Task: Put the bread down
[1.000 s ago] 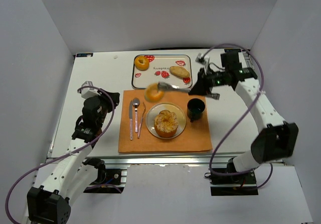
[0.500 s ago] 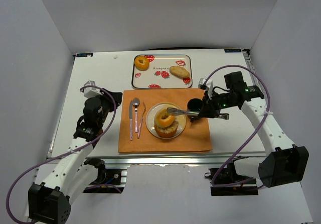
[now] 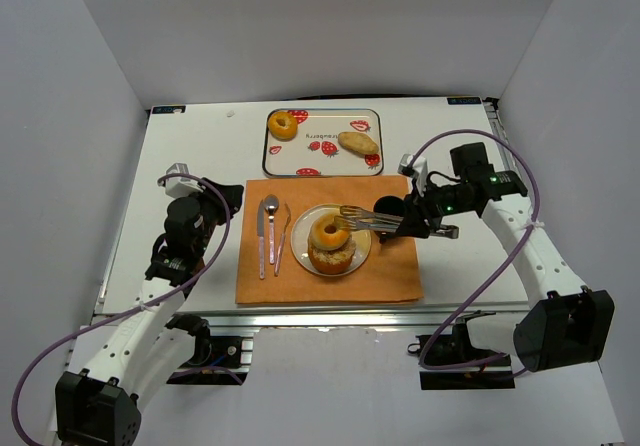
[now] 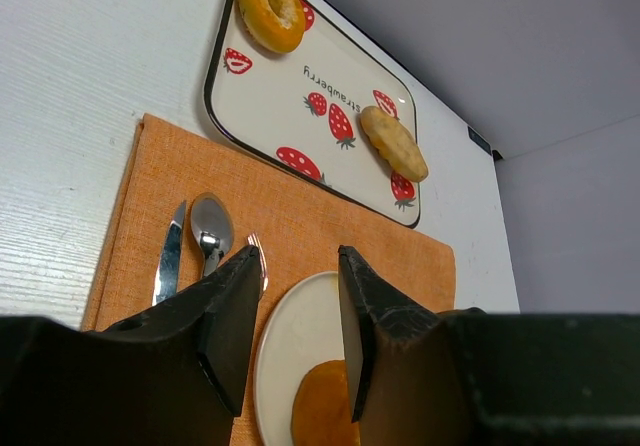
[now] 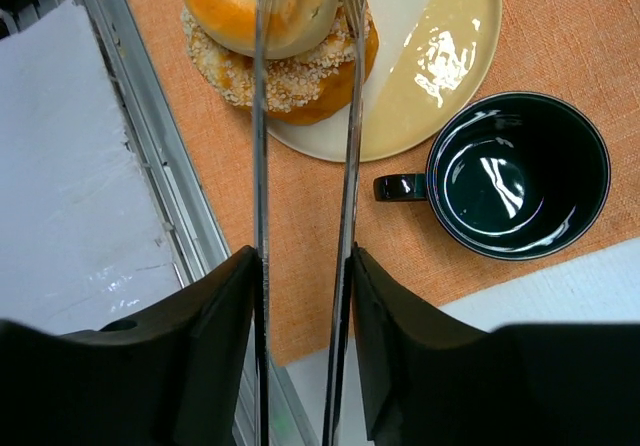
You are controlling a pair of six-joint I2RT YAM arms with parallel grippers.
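Observation:
A ring-shaped bread (image 3: 328,231) (image 5: 262,1) lies on top of a seeded bun (image 3: 333,257) (image 5: 290,76) on the cream plate (image 3: 300,249) (image 5: 440,56). My right gripper (image 3: 402,223) (image 5: 305,266) is part open, still holding metal tongs (image 3: 365,218) (image 5: 350,166). The tongs' two arms stand apart, and their tips reach over the ring bread's right side. My left gripper (image 3: 215,201) (image 4: 300,266) hangs open above the left part of the orange placemat (image 3: 330,281), holding nothing.
A strawberry tray (image 3: 325,146) (image 4: 310,76) at the back holds a second ring bread (image 3: 283,124) and an oval bread (image 3: 357,143). A black cup (image 5: 518,174) stands right of the plate. Knife (image 3: 261,236), spoon (image 3: 271,228) and fork (image 3: 283,236) lie to the plate's left.
My right arm carried the ring bread from beside the tray down onto the bun on the plate. The tongs' arms have since spread apart. The left arm barely moved.

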